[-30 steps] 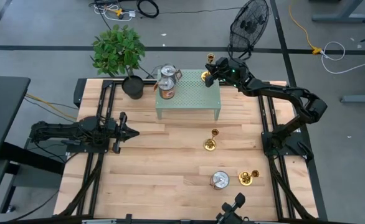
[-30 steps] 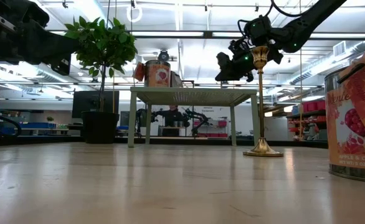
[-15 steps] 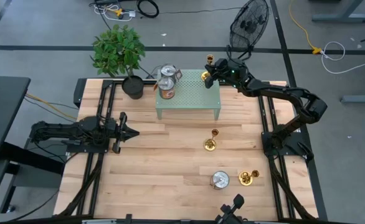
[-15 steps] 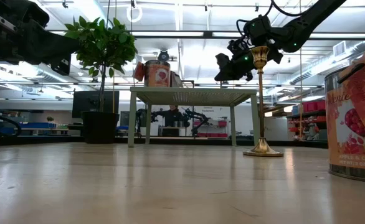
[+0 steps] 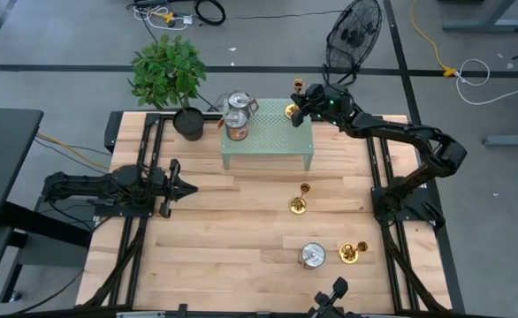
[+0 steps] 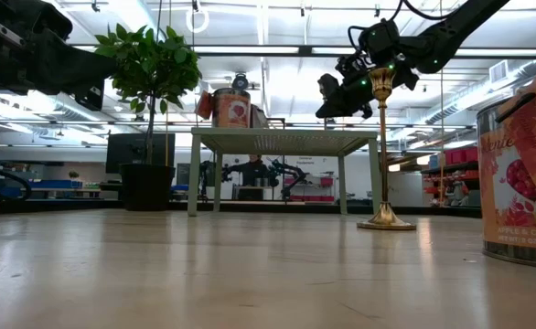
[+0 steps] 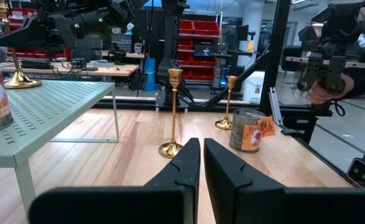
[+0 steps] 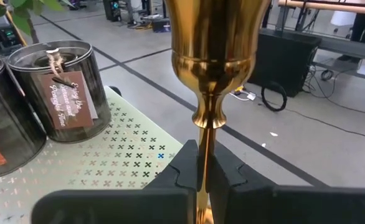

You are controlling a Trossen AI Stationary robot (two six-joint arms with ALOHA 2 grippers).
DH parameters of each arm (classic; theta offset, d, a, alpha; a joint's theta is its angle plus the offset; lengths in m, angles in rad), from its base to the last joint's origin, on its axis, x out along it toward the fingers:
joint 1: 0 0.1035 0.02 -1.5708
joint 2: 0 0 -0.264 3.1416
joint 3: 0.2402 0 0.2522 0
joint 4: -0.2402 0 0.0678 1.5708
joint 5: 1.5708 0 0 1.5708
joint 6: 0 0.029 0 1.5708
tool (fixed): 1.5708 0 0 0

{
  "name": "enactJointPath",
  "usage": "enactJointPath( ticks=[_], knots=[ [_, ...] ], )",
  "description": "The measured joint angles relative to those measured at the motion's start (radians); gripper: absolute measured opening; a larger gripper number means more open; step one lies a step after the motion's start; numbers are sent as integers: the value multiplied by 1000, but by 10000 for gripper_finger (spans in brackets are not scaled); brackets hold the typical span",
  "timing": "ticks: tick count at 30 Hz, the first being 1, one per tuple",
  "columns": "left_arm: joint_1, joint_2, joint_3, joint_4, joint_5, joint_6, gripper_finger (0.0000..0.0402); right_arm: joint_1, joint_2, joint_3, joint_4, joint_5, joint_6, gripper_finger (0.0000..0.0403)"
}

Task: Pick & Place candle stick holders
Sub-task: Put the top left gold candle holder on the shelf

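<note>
Candle stick holder (image 5: pixel 293 109), high view: it has hardly moved, base on the green perforated stand's (image 5: pixel 268 141) upper-right corner, right pincer (image 5: pixel 300 106) clamped on its stem. Right wrist view confirms the grip; release seems next. Left pincer (image 5: pixel 188 186) closed, idle mid-left.

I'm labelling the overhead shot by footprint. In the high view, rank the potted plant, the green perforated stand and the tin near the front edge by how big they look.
1. green perforated stand
2. potted plant; its leaf spread is close to the stand's, so the top two are uncertain
3. tin, clearly smallest
</note>
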Motion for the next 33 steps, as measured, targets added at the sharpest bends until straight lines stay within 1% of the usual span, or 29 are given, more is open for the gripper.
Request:
enactJointPath(
  ticks=[13,21,29,33],
  knots=[
    [0,0,0,0,0,0,30,0,-1,1,-3,2,-54,14],
    [0,0,0,0,0,0,30,-3,-1,1,0,29,-46,14],
    [0,0,0,0,0,0,30,-3,-1,1,1,31,-45,14],
    [0,0,0,0,0,0,30,-3,-1,1,0,34,-8,14]
  ],
)
